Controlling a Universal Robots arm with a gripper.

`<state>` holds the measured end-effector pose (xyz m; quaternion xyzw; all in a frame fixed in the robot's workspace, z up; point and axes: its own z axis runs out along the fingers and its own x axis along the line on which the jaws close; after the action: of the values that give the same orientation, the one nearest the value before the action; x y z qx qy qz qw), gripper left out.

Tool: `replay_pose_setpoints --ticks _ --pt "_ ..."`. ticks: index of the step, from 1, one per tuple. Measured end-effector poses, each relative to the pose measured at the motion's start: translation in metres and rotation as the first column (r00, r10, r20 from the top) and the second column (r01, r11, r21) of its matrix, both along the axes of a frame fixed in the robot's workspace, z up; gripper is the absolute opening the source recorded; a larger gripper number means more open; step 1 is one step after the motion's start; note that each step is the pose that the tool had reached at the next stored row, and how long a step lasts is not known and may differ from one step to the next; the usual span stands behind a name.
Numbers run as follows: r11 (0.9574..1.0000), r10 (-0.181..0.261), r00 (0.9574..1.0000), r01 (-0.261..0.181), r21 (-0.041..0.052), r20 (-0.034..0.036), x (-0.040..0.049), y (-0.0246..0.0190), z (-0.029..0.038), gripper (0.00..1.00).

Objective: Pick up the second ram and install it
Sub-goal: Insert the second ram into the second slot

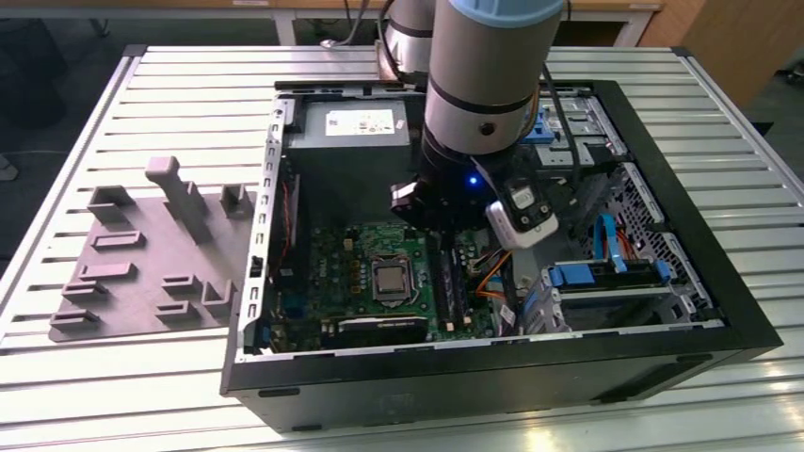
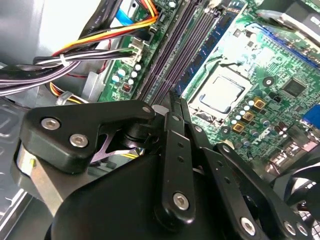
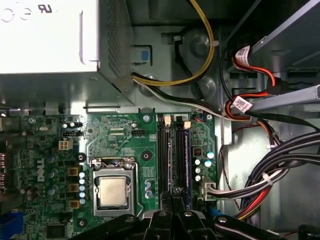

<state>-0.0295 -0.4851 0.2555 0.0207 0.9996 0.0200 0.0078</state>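
A table [image 1: 126,377] of pale ribbed metal slats fills the exterior view, with wooden furniture along the room's far edge. Toward the exterior view's left a grey fixture plate [image 1: 138,273] with upright posts lies flat on the slats, just beside an open black computer case [image 1: 503,377]. Inside the case a silver power supply [image 1: 358,122] sits at the far end and the green motherboard [image 1: 339,254] lies below it, carrying the square processor [image 1: 392,280]. The arm [image 1: 490,75] reaches down into the case just beyond the processor, and blue drive brackets [image 1: 590,275] stand further toward the exterior view's right. In the second wrist view the gripper [image 2: 172,97] hangs low over the bank of long black slots [image 2: 165,65], its fingers [image 2: 170,120] pressed together with nothing visibly pinched between them. A blue-green stick, apparently the second ram [image 2: 216,37], stands on edge on the processor side of that bank. Its long axis runs parallel to the slots, pointing from the case's near wall toward the power supply. A bundle of cables [image 2: 75,55] lies on the bank's other side.
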Motion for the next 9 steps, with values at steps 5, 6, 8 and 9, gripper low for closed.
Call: replay_pose_setpoints --ticks 5,6,8,9 --pt "1.0000 0.002 1.0000 -0.002 -0.0003 -0.0001 0.0008 0.0000 -0.0008 0.12" --pt "1.0000 0.002 1.0000 -0.002 -0.0001 0.0000 0.0009 0.0000 -0.0009 0.12" --pt "1.0000 0.003 1.0000 -0.003 0.0012 0.0001 0.0008 0.0000 -0.0016 0.12" --pt "1.0000 0.004 1.0000 -0.004 0.0028 0.0001 0.0008 0.0000 -0.0023 0.12"
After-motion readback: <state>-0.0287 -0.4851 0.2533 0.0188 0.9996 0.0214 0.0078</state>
